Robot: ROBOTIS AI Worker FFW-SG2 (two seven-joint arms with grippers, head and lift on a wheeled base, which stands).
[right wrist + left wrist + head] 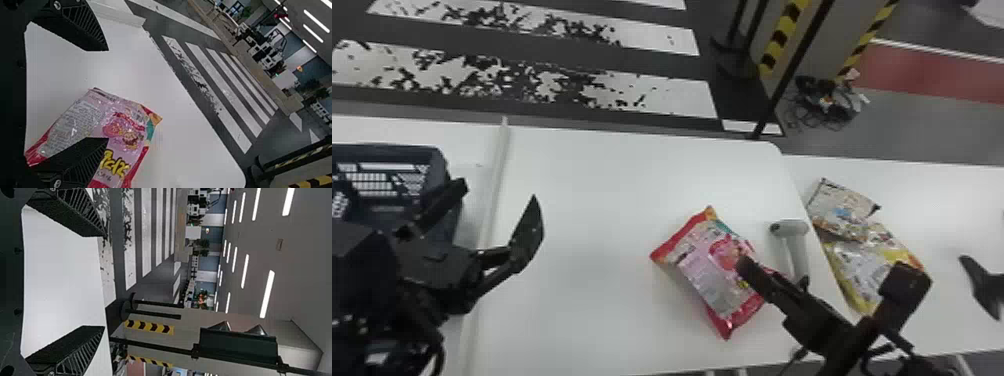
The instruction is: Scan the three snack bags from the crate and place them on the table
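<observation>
Over the table's left part, my left gripper (499, 194) stands open beside the crate (444, 200); in the left wrist view the spread left gripper (105, 281) has nothing between its fingers. My right gripper (757, 280) is above the right edge of a pink and red snack bag (712, 265) lying on the table. From the right wrist, the right gripper (107, 94) is open, one finger overlapping the pink bag (117, 121). The pale handheld scanner (794, 245) lies just right of that bag. Farther right lie a silvery snack bag (839, 205) and a yellow one (857, 265), partly overlapping.
The white table (592, 200) has a raised strip (494, 185) between the crate and its middle. A second white surface (957, 200) adjoins on the right, with a dark object (982, 285) near its right end. A black pole (784, 80) rises behind the table.
</observation>
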